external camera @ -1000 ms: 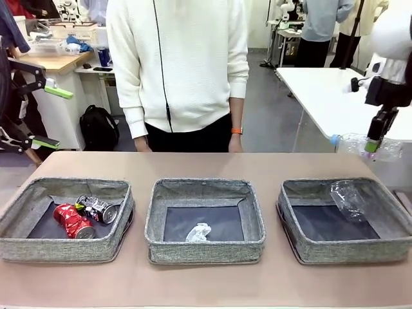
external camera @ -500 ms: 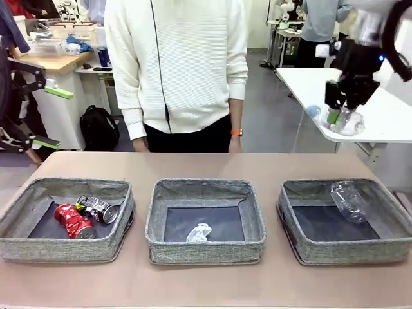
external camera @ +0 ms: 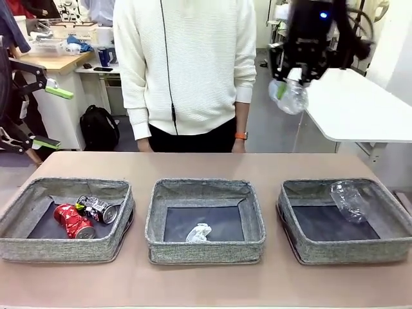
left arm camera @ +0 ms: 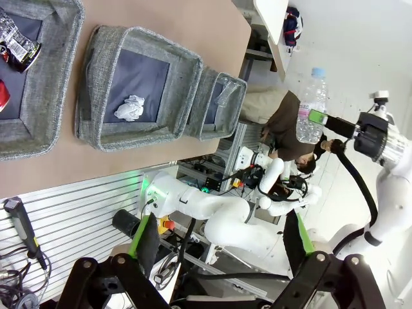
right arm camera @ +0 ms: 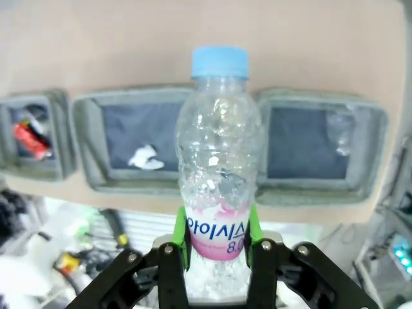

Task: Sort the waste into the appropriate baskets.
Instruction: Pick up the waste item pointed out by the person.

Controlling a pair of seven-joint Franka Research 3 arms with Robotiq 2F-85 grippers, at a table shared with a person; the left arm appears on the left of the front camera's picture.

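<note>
- Three grey baskets sit in a row on the brown bench point(external camera: 206, 283); the middle basket point(external camera: 205, 220) serves as the landmark below.
- One white paper wad point(external camera: 198, 232) lies on the dark floor of the middle basket, toward its near wall.
- Left of the middle basket, the left basket point(external camera: 64, 219) holds a crushed red can point(external camera: 73, 221) and a crushed dark can point(external camera: 98, 208), the two touching each other.
- Right of the middle basket, the right basket point(external camera: 344, 219) holds a clear crumpled bottle point(external camera: 348, 200) leaning against its far right corner.
- High above and to the right of the middle basket, beyond the far edge of the bench, the right gripper point(external camera: 289, 82) holds a second clear bottle point(external camera: 290, 95) in the air; its jaws are pinching that bottle.
- From the right wrist camera, the green pads clamp the labelled lower part of the held bottle point(right arm camera: 217, 174), with its blue cap point(right arm camera: 219, 62) pointing away from the wrist.
- From the left wrist camera, the left gripper point(left arm camera: 219, 248) has its jaws spread wide with nothing between them, well away from the middle basket.
- Behind the middle basket, a person in a white sweater point(external camera: 187, 64) stands at the far edge of the bench.
</note>
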